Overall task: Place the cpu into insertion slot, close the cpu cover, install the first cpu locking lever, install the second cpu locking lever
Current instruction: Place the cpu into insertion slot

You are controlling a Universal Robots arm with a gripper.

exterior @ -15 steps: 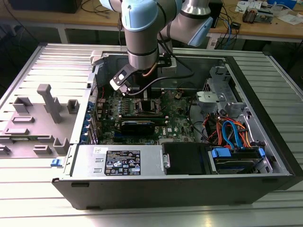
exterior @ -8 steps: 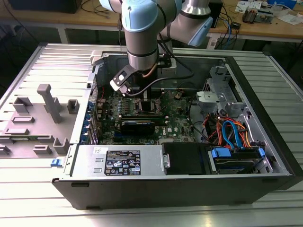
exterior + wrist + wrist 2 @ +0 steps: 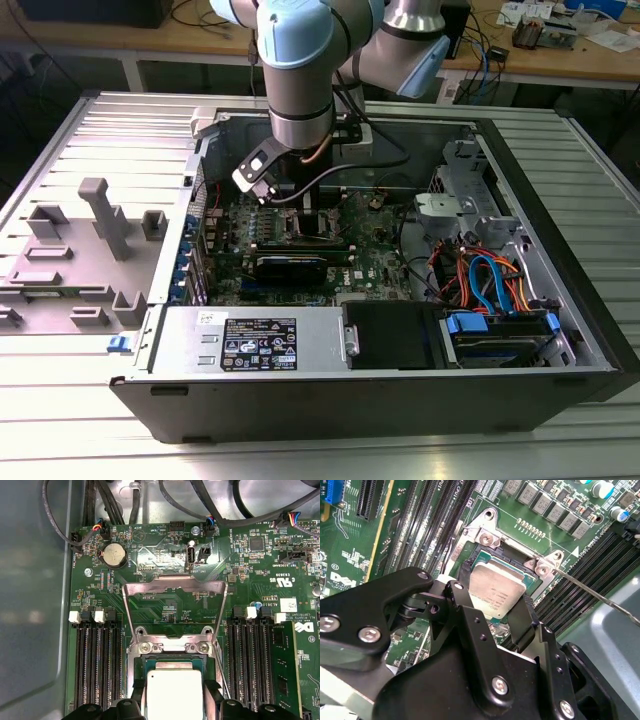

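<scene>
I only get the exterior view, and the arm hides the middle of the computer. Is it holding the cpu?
Observer: Yes. In both wrist views the gripper is shut on the cpu, right at the slot. I can't tell whether the cpu is seated yet.
Operator: Is the cover down?
Observer: No. In the first wrist view the cover is swung open, tipped back away from the slot.
</scene>
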